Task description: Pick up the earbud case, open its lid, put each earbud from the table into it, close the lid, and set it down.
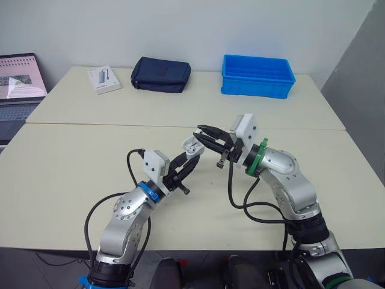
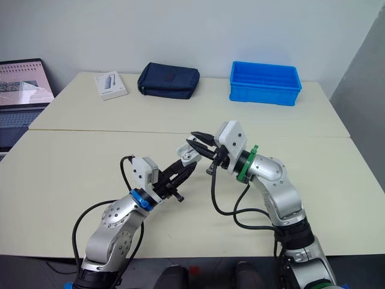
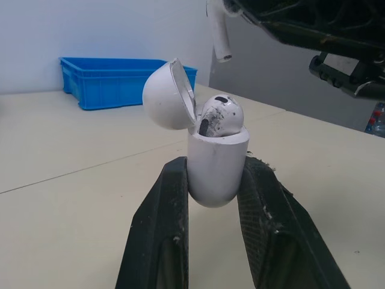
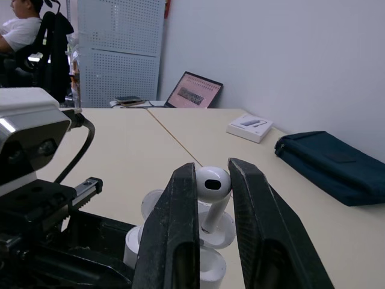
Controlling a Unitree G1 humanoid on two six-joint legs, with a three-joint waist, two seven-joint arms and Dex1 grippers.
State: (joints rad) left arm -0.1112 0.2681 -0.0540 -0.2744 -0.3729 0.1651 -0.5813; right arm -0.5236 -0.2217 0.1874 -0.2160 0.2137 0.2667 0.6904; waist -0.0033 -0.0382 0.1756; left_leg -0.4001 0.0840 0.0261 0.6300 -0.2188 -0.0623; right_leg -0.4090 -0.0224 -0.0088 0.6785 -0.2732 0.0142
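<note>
Now the case (image 3: 216, 162), lid (image 3: 167, 93) open, is clamped in the left gripper (image 3: 215, 180) above the table (image 3: 72, 180), with one earbud (image 3: 219, 114) seated. The right gripper (image 4: 212, 174) pinches the second earbud (image 4: 212, 183) just above it. The next move, I judge, is lowering its stem into the free socket.

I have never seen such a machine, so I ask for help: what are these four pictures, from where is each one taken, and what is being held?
This is a humanoid robot with two arms. Two pictures come from cameras in its head, looking down over a table; the other two come from a camera on each wrist. The left gripper holds a white earbud case with its lid open and one earbud inside. The right gripper pinches the second earbud just above it. At the table's far side lie a white box, a dark blue pouch and a blue bin; a laptop stands at the left.
</note>
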